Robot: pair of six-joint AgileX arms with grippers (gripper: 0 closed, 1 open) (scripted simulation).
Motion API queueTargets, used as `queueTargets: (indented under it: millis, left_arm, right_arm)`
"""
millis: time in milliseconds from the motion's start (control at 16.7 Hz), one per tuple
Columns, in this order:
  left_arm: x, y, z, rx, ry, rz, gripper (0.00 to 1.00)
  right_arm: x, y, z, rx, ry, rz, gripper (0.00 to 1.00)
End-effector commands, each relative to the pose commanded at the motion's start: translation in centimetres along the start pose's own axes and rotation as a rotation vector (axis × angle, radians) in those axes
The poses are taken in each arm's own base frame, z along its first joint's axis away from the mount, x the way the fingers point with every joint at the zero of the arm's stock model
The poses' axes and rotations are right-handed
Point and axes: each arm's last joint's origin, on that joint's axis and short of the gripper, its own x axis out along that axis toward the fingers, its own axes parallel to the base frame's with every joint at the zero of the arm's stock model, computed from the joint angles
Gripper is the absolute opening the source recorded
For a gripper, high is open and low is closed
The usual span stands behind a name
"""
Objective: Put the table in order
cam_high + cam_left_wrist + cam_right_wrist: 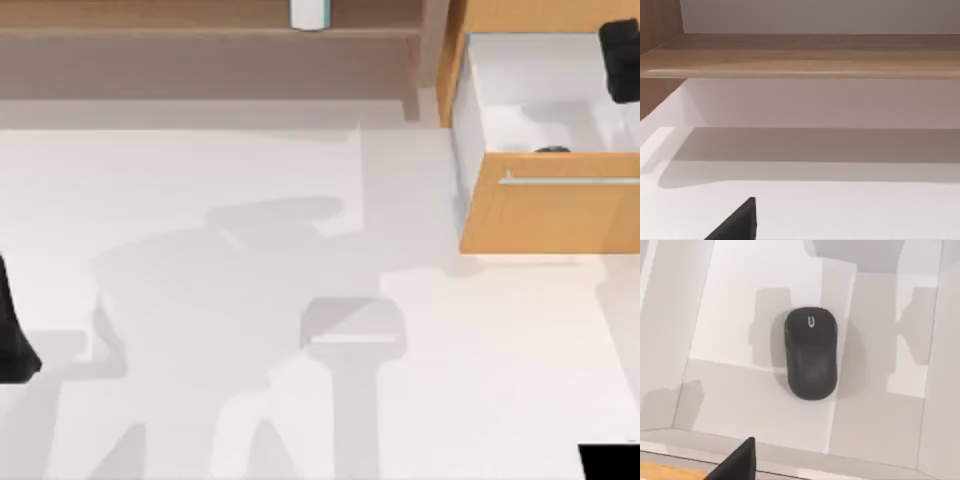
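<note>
Table (200, 300): smooth, matt white top, no grain or texture, looks like laminate. Drawer cabinet (550, 215) front: orange-tan wood w/ faint grain, satin finish; bar handle (570, 181) silvery, metal-looking w/ light sheen. Drawer inside (765, 390) below the right gripper: plain white, smooth, matt panels. Mouse (811, 353) lying there: black plastic, matt, slightly soft sheen on the back, small pale logo. Shelf (805, 55) ahead of the left wrist cam: light brown wood, fine grain, semi-matt.
</note>
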Motion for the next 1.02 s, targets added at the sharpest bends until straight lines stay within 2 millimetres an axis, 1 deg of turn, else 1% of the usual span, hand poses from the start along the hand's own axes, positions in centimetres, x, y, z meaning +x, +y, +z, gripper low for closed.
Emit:
queueTargets:
  millis: [120,240,360,480,540,660,1020]
  left_arm:
    - [0.0,0.0,0.0,0.000,0.000,0.000,1.00]
    - [0.0,0.0,0.0,0.000,0.000,0.000,1.00]
    - [0.0,0.0,0.0,0.000,0.000,0.000,1.00]
    - [0.0,0.0,0.0,0.000,0.000,0.000,1.00]
    - [0.0,0.0,0.0,0.000,0.000,0.000,1.00]
    - [0.0,0.0,0.0,0.000,0.000,0.000,1.00]
    - [0.0,0.0,0.0,0.000,0.000,0.000,1.00]
  right_arm:
    - [4.3,0.4,2.3,-0.020,0.121,0.017,1.00]
    - [8.4,0.8,3.7,-0.036,0.227,0.030,1.00]
    - [12.1,1.1,4.2,-0.048,0.318,0.041,1.00]
    - [14.9,1.3,4.2,-0.053,0.389,0.048,1.00]
    - [15.9,1.3,4.1,-0.053,0.415,0.051,1.00]
    - [17.0,1.3,4.0,-0.052,0.444,0.053,1.00]
    - [17.3,1.1,4.0,-0.048,0.449,0.052,1.00]
